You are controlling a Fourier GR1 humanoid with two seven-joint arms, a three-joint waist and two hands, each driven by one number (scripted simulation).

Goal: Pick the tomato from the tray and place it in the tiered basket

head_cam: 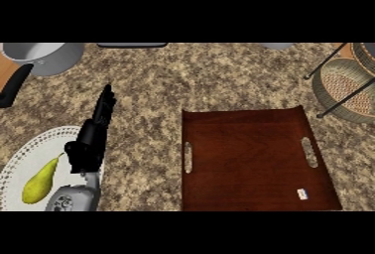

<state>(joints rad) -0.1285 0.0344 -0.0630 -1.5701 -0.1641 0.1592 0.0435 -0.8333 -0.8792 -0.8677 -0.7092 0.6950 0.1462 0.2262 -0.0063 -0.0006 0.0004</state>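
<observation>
Left hand [92, 136] sits at the view's left, fingers straight, holding nothing, over the rim of the plate [29, 149] with the pear [40, 181]. Right hand not visible. Tray [256, 158] looks bare; no tomato visible anywhere. Basket [344, 89] top right. Risk: reaching at nothing, or nudging plate across the desk [183, 79].

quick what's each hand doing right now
Left hand: open, fingers straight, holding nothing.
Right hand: not in view.
</observation>
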